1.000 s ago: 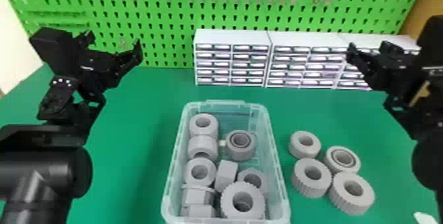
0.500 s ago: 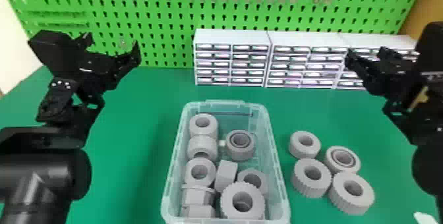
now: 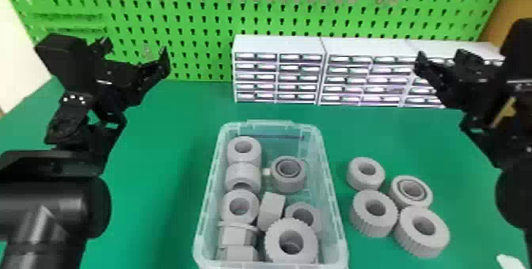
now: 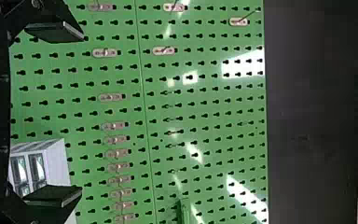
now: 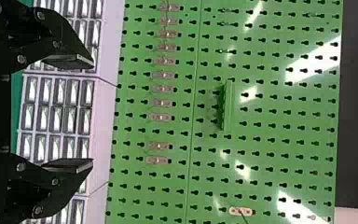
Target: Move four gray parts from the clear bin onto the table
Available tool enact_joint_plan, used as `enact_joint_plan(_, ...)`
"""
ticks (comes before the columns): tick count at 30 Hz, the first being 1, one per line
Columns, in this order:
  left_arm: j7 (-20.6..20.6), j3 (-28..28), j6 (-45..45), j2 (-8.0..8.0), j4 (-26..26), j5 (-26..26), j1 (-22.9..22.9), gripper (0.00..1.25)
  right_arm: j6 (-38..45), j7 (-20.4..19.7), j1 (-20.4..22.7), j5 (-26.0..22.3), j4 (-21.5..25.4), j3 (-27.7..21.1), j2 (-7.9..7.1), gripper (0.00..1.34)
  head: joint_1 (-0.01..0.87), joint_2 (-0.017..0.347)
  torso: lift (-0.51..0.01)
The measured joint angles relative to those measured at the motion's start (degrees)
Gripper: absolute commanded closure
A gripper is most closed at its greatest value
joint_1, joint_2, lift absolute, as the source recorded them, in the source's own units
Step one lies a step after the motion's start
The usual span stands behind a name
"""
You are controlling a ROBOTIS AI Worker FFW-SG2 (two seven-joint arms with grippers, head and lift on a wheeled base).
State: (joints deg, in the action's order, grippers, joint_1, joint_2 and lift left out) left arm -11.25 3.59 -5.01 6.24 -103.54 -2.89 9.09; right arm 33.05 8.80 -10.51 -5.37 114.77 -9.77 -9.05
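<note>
- Left gripper [image 3: 134,52]: it hung at the robot's left, near the pegboard [image 3: 186,23] and well apart from the bin; in the left wrist view its fingers [image 4: 58,30] stood wide apart, with nothing held between them.
- Right gripper [image 3: 443,56]: it hung at the robot's right, before the white drawer units [image 3: 279,44]; in the right wrist view its fingers [image 5: 70,60] were likewise spread wide, with nothing between them.
- Clear bin [image 3: 269,123]: it sat upright and open on the green table [image 3: 166,149], between the two arms, and contained further gray parts. These included a ring with an inner ring [image 3: 289,183], a block [image 3: 272,209] and a large ribbed ring [image 3: 273,244].
- Gray parts outside the bin: four lay close together on the table, just to its right. A plain ring [image 3: 376,179] and a double ring [image 3: 425,201] lay farther from the robot, two ribbed rings [image 3: 372,226] nearer.
</note>
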Motion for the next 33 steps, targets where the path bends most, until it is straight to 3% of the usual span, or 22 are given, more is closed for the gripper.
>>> enact_joint_plan(33,0.0,-0.2,0.0,0.0,0.0,-0.1,-0.46,0.13,0.0,0.01,1.61,-0.71,0.12,-0.16,-0.04,0.51,0.678,0.034,-0.05)
